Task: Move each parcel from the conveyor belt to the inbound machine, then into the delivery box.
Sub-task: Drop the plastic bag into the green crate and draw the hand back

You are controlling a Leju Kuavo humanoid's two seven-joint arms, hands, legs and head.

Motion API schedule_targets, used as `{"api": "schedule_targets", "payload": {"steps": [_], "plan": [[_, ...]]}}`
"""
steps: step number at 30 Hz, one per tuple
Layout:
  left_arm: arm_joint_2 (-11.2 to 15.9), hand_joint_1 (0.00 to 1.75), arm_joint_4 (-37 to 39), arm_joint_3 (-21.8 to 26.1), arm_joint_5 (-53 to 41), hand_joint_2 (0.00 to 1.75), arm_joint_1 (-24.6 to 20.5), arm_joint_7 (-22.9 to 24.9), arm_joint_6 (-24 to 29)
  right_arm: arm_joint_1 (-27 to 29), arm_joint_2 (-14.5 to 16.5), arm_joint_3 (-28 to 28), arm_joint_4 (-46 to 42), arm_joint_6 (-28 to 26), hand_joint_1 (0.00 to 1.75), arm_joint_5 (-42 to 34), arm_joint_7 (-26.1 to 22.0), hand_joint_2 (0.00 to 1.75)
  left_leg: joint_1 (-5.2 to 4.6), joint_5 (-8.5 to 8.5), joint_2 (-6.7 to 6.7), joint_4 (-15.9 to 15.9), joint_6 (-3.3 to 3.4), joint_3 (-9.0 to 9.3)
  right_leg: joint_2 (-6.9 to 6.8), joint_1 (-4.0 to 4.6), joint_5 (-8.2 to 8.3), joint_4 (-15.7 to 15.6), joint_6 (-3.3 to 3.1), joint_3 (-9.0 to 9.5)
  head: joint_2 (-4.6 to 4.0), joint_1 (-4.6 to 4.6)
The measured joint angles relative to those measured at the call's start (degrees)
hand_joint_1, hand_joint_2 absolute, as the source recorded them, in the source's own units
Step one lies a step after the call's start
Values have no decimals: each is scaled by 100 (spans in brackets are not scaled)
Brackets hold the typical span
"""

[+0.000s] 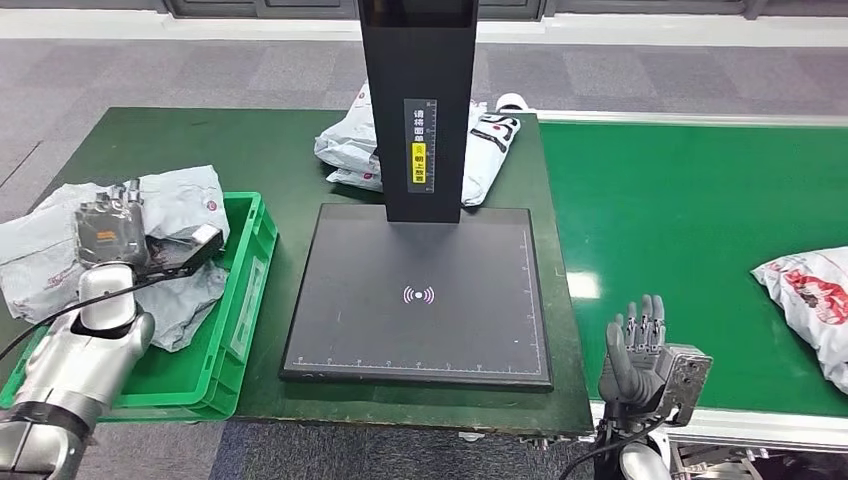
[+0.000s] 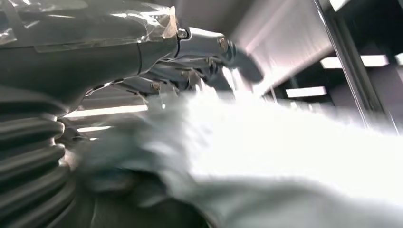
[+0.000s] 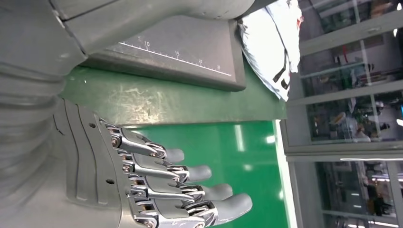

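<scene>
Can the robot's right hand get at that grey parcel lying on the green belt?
Probably yes: the right hand is open and empty, and bare conveyor belt lies between it and the parcel, with nothing in the way.

A dark green table [image 1: 200, 150] spreads across the middle of the head view, its surface matte and a little scuffed, with scratch marks catching the light along its near edge in the right wrist view. Around it runs a grey carpeted floor [image 1: 120, 70], laid in large squares of slightly different shades. Along the far side a pale strip [image 1: 150, 25] crosses the floor below a dark wall base. In the right wrist view, glass-fronted partitions [image 3: 342, 109] with metal frames stand beyond the table, cluttered shapes blurred behind them.
</scene>
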Motion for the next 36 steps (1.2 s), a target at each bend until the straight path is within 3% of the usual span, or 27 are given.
{"api": "schedule_targets", "payload": {"steps": [6, 11, 15, 19, 23, 28, 32, 36], "plan": [[-297, 0, 1053, 150, 186, 175, -328, -956, -1107, -5, 44, -13, -13, 232, 0, 131, 140, 175, 1, 0, -12, 0, 0, -7, -13, 2, -3, 0, -1, -4, -1, -2], [-517, 0, 1460, 425, 767, 175, -575, -1617, -1201, -39, 66, -66, -15, 316, 0, 141, 238, 175, 1, 6, -35, 0, 4, -14, -39, 2, -5, 0, 0, 2, 0, -1], [-673, 0, 1608, 609, 1232, 175, -706, -1847, -1265, -53, 111, -75, -24, 351, 0, 166, 304, 175, 0, 7, -39, 2, 6, -16, -45, 0, -5, 0, 0, 6, 1, 0], [-826, 0, 1663, 857, 1917, 175, -790, -2102, -843, -62, 160, -78, -24, 349, 0, 178, 340, 175, 0, 8, -41, 4, 7, -17, -47, 1, -4, 0, 1, 6, 0, 0], [-1026, 0, 1411, 1422, 3475, 175, -781, -3213, 30, -57, 169, -95, -24, 321, 0, 137, 349, 175, 0, 7, -35, 5, 6, -17, -42, 1, -4, 0, 1, 4, -1, -1], [-1223, 0, 959, 1971, 5011, 175, -677, -4170, 511, -82, 169, -101, -23, 276, 0, 61, 348, 175, 1, 6, -28, 4, 5, -17, -40, 2, -4, 0, 0, 0, -1, -1], [-1323, 0, 709, 2181, 5671, 175, -592, -4576, 787, -137, 169, -101, -11, 255, 0, -4, 340, 175, 2, 7, -27, 3, 5, -16, -40, 3, -4, 0, 0, 0, 0, -1], [-1380, 0, 590, 2291, 5819, 175, -555, -4661, 822, -165, 169, -101, 7, 255, 0, -20, 337, 175, 2, 7, -28, 3, 5, -17, -40, 3, -4, 0, 0, 0, -1, 0]]}}
